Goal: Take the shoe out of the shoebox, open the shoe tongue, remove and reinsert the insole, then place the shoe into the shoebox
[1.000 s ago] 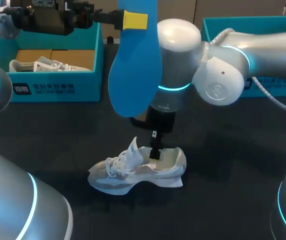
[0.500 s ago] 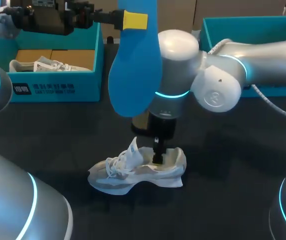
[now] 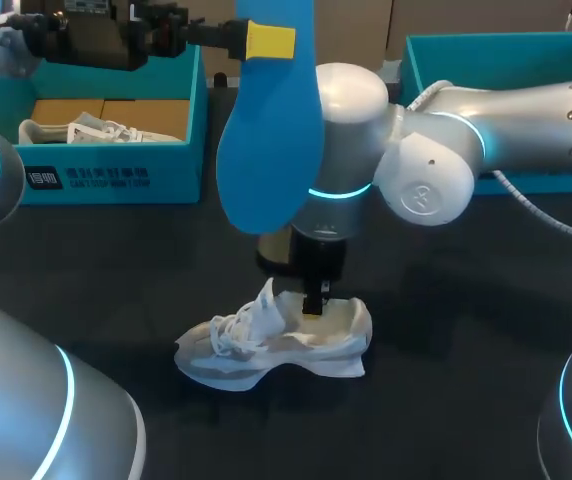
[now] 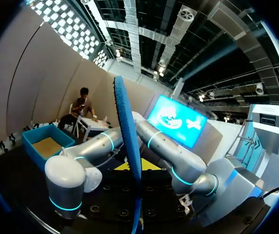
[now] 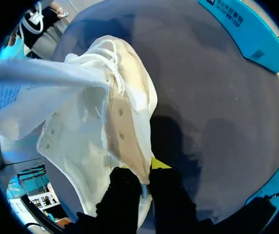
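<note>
- The right jaws are nipped shut on the collar rim of the shoe (image 3: 276, 340), which rests mid-desk (image 3: 446, 300); so thin a hold could slip off, or tip the shoe if they pull
- The left jaws grip the blue insole (image 3: 271, 150) by its edge near the middle, high above the shoe; hanging long, it may swing and buckle against the tongue (image 3: 266, 300)
- The right arm (image 3: 426, 180) stands over the opening, so the insole could strike it coming down

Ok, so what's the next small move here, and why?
Probably shift and turn the shoe with the right claw, while the left claw keeps the blue insole still: the insole hangs above, out of the shoe, while the right claw pinches the opening's rim.
</note>
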